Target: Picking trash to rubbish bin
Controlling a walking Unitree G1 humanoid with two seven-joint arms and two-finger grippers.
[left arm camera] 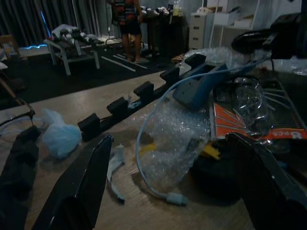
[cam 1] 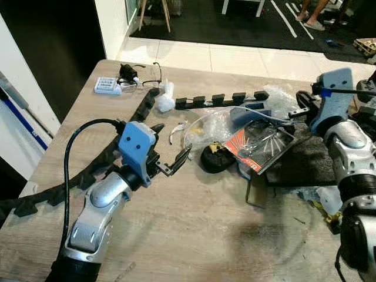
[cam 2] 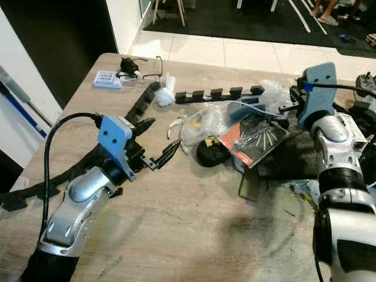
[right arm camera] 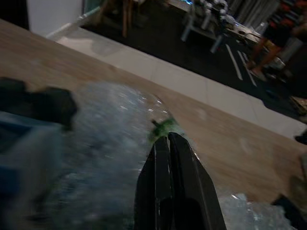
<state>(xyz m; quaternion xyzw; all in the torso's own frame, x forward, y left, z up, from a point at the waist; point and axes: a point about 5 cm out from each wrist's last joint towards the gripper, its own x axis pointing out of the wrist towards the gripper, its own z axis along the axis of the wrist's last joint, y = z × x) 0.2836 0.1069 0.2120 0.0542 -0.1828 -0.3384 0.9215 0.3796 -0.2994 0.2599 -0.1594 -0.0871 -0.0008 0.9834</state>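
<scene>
Your left gripper [cam 1: 170, 148] hovers over the wooden table [cam 1: 194, 235], its two black fingers spread wide and pointing right toward the pile of trash at the table's middle. Nothing sits between them. Just beyond the fingertips lie a small white scrap [cam 1: 176, 130] and a crumpled sheet of bubble wrap [left arm camera: 175, 141], with a pale blue cable [left arm camera: 144, 158] looping over it. Beside the wrap rests a dark round object [cam 1: 216, 157], and to its right a red-and-white packet [cam 1: 252, 147] under clear plastic.

Your right gripper [right arm camera: 168, 143] is at the far right of the table, its fingers pressed together with the tips at a clear plastic bag [right arm camera: 110, 139] in your view; whether they pinch the film, you cannot tell. A bit of green [right arm camera: 162, 127] shows beyond the fingertips.

A black cable chain [cam 1: 220, 100] runs across the far side of the table and bends down along the left. Next to it lies a ball of white tissue [cam 1: 165, 103]. At the far left corner are a small white box [cam 1: 107, 86] and a pair of glasses [cam 1: 147, 79]. A person's feet [cam 1: 311, 22] stand on the dark floor beyond.
</scene>
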